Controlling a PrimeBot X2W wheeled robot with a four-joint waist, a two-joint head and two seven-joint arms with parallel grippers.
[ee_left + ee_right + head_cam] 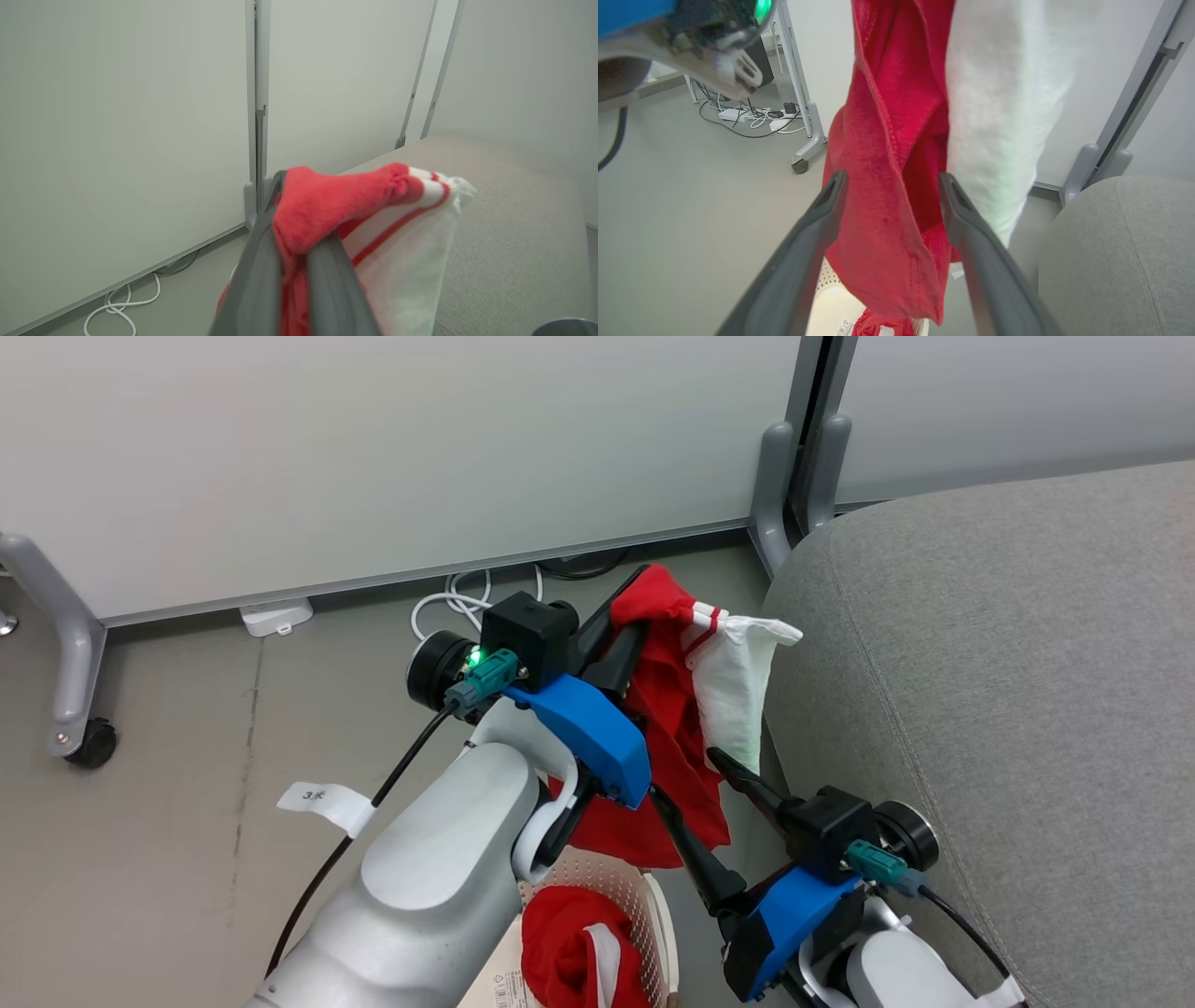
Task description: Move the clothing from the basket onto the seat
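My left gripper (624,614) is raised beside the seat and shut on a bright red garment (677,747) with white stripes and a white panel. The cloth hangs from it above the basket (656,907). In the left wrist view the gripper (299,210) pinches the bunched red fabric (336,200). My right gripper (695,789) is open just below, and in its wrist view (892,181) the hanging garment (887,140) falls in the gap between its fingers. A second red garment (565,947) lies in the cream basket. The grey seat (990,709) is at the right.
A white partition wall on castor feet (84,737) stands behind, with white cables (457,602) and a power strip (275,616) on the floor at its base. A grey partition post (775,495) stands by the seat's far corner. Bare grey floor lies to the left.
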